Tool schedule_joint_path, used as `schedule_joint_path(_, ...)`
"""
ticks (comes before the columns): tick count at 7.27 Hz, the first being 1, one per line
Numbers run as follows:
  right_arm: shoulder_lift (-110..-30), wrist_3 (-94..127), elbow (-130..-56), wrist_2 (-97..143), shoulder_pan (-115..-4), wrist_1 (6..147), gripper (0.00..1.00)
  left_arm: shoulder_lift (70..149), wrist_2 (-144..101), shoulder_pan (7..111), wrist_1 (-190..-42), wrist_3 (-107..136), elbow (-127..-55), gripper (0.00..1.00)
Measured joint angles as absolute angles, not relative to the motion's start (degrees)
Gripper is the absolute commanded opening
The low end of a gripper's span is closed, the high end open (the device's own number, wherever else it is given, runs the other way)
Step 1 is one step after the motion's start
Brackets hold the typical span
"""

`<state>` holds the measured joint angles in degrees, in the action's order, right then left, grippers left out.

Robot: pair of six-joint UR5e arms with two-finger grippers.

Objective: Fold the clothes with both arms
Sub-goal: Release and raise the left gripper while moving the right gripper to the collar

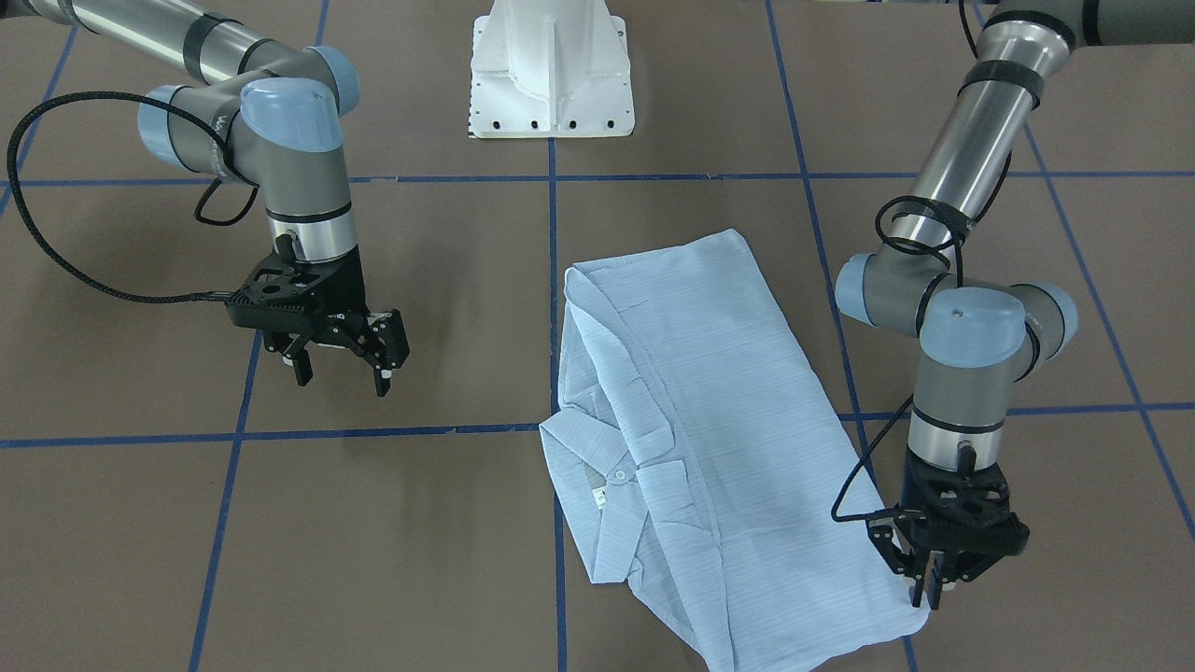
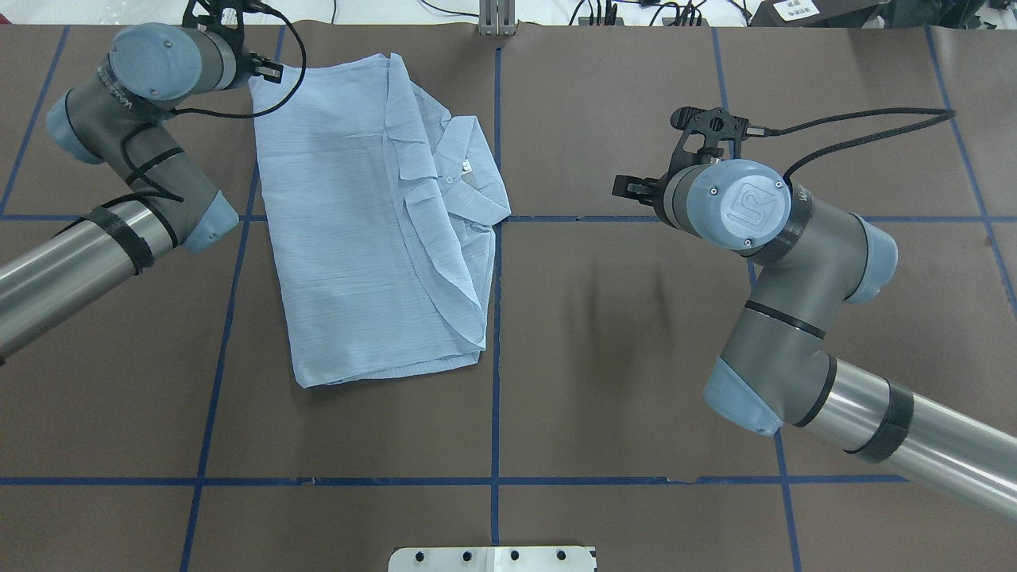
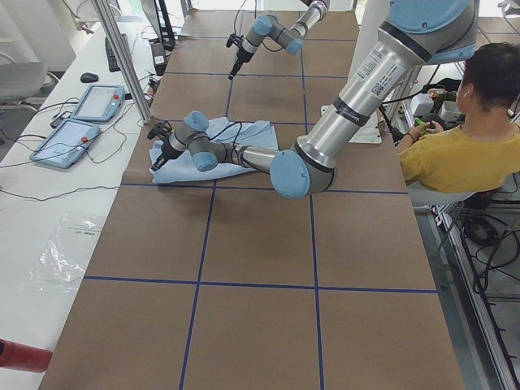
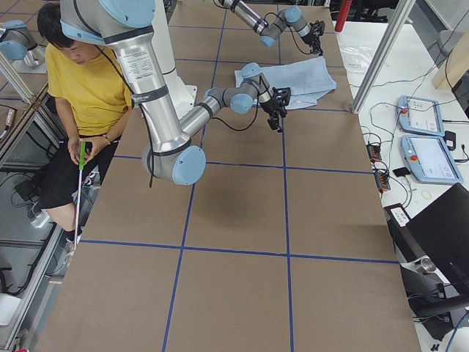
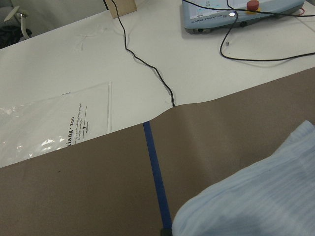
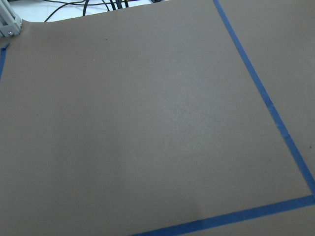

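**Two arms and one blue shirt**

One light-blue shirt [image 1: 709,401] lies flat on the brown surface [image 1: 420,541]. It is folded over itself into a long shape. It sits on the left arm's half, just beside the blue tape line [image 1: 553,243] that runs down the middle. The collar [image 1: 597,457] shows on the edge that faces the right arm. A small white label [image 1: 600,497] peeks out there, next to a pale button [image 1: 621,476].

The left arm [image 1: 971,159] bends down to the shirt's far corner, the one away from the white base [image 1: 551,75]. The left hand [image 1: 934,588] is a little above the table at that corner. Its fingers are close together, but I cannot tell if they pinch the cloth or only hang over it. The left wrist view shows a bit of blue cloth at the bottom and nothing of the fingers.

The right arm [image 1: 280,140] is on the other side, well apart from the shirt. The right hand [image 1: 341,373] hangs above bare surface. Its fingers are spread wide and it holds nothing. Its wrist view shows mostly brown surface and blue tape.
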<state>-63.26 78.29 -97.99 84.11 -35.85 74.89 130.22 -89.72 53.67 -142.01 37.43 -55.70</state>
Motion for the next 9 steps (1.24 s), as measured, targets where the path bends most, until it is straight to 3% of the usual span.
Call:
schedule_joint_path(4,-45.9,96.0,-80.9,84.1,-32.6,75.8,0.91,122.8,-98.2,55.6,-144.2,33.5,-65.1,1.0)
schedule_joint_path(6,-39.7,104.3,-73.3,83.9,-30.6,75.7,0.91,121.9,-98.4,55.6,-144.4,33.6,-66.3,1.0)
schedule_joint_path(9,-35.8,107.4,-68.3,81.6,-28.6,75.3,0.81,121.8,-98.4,55.6,-144.4,33.7,-66.4,1.0)
